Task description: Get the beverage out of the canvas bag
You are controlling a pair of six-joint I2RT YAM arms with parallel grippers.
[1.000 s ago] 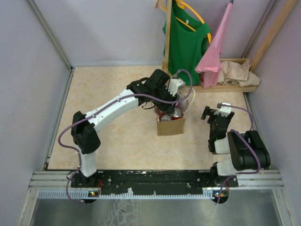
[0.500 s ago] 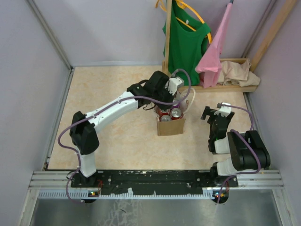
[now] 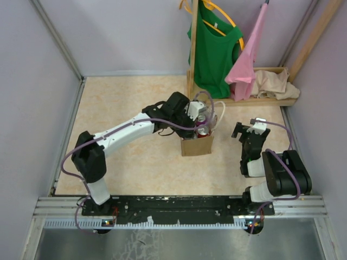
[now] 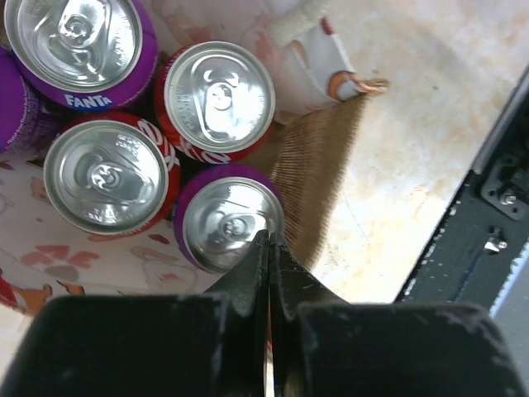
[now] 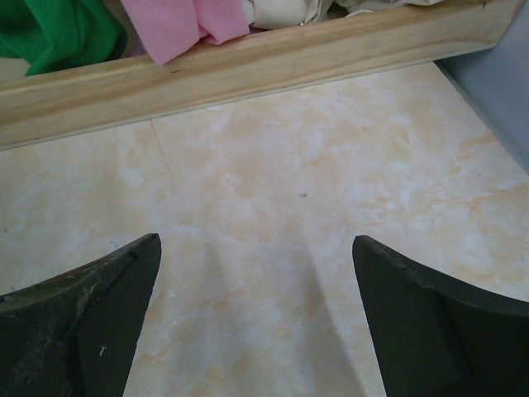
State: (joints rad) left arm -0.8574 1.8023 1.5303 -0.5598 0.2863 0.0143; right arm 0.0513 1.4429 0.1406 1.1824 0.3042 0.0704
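Note:
The canvas bag (image 3: 197, 145) is a small tan-brown box standing mid-table with white loop handles (image 3: 219, 111). In the left wrist view its woven wall (image 4: 318, 165) and a handle (image 4: 322, 58) show. Several upright cans fill it: a purple Fanta can (image 4: 78, 41), two red cans (image 4: 219, 95) (image 4: 103, 174) and a purple can (image 4: 227, 219). My left gripper (image 4: 270, 236) is shut and empty, its tips just above the near purple can's rim; in the top view it (image 3: 198, 118) hangs over the bag's mouth. My right gripper (image 5: 256, 248) is open and empty over bare table, right of the bag (image 3: 246, 130).
A wooden clothes rack (image 3: 193, 49) stands at the back right with a green shirt (image 3: 214, 49), a pink cloth (image 3: 246, 59) and a pale beige cloth (image 3: 274, 84) on its base. Its wooden base rail (image 5: 248, 66) lies ahead of my right gripper. Walls enclose the table.
My left arm has drawn back and to the left, its wrist now lower over the bag's near-left side. The right arm has not moved.

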